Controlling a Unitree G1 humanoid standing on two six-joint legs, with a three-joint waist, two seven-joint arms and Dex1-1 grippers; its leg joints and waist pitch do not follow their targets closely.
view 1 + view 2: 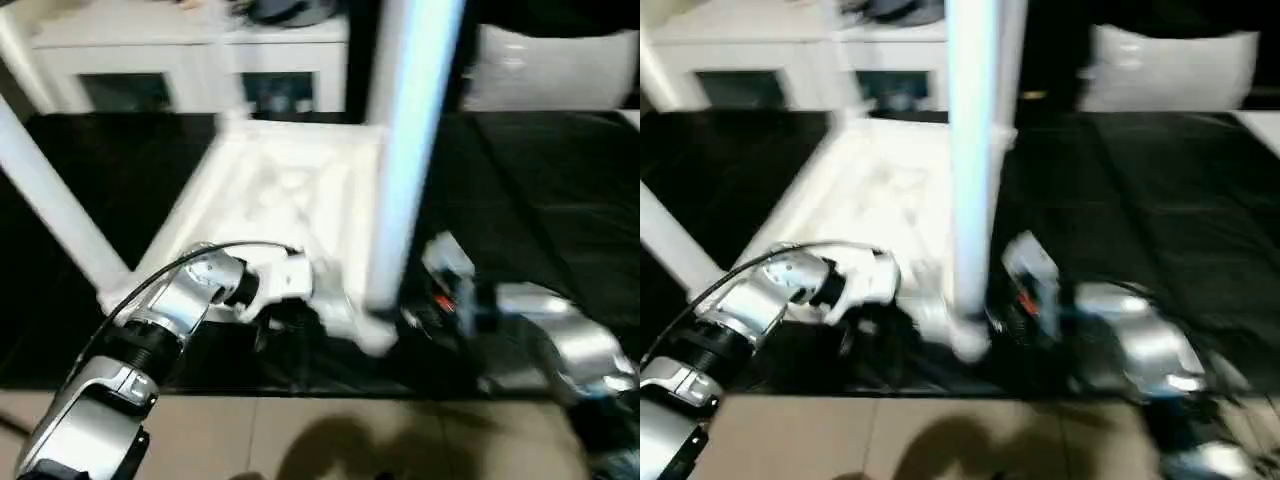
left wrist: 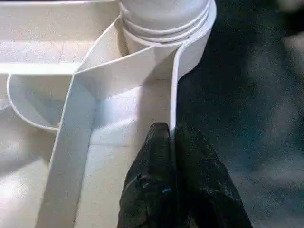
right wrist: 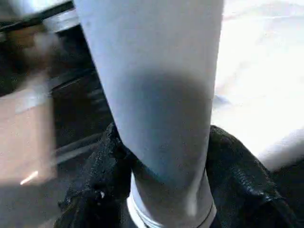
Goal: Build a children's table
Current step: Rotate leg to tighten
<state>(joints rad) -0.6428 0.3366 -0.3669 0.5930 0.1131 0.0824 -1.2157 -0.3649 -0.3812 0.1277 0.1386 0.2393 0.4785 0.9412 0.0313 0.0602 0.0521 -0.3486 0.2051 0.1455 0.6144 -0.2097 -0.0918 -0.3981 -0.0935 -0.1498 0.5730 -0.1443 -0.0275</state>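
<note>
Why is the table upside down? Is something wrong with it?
Nothing looks broken. The table top lies underside up on the black mat so legs can go into its corner sockets. One leg stands at the near corner, with the right hand around it. The left hand pinches the top's rim. Another leg leans outward, slightly askew.

Home: white cabinet (image 1: 190, 60), tiled floor (image 1: 300, 440).

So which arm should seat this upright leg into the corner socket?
Right, probably. The right tool already wraps the long white tapered tube leg just above the round corner socket. The left tool pinches the white plastic tabletop's rim, steadying it.
</note>
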